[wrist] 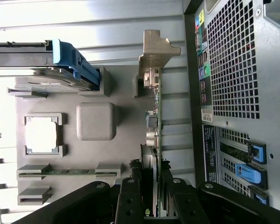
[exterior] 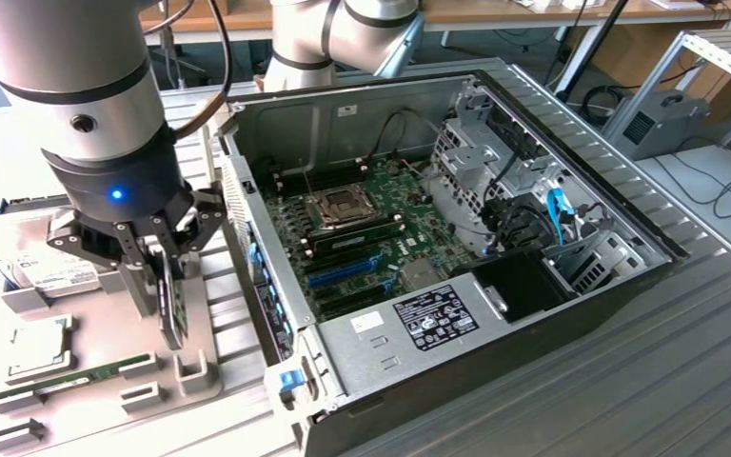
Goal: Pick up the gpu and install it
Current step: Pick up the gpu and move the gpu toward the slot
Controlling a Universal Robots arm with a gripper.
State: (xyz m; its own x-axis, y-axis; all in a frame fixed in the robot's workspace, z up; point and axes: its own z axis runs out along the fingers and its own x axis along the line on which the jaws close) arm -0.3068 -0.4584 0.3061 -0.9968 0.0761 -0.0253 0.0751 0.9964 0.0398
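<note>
The gpu [exterior: 172, 309] is a thin dark card standing on edge over the grey parts holder [exterior: 99, 390], at the exterior view's left of the open computer case [exterior: 467, 238]. My gripper [exterior: 167, 276] comes down on it from above, fingers shut on the card's two faces. In the wrist view the gpu [wrist: 155, 107] runs away from my gripper [wrist: 151, 205] and ends in its silver bracket [wrist: 156, 51]. I cannot tell whether the card's lower edge still rests in the holder. The motherboard [exterior: 365, 228] lies bare inside the case, with blue slots [exterior: 346, 271] near its front.
On the holder lie a hard drive [exterior: 23, 252], a processor chip [exterior: 38, 347] and a green memory stick [exterior: 68, 379]. The case's rear panel [wrist: 233, 70] stands close beside the card. A second arm's base [exterior: 321, 38] rises behind the case.
</note>
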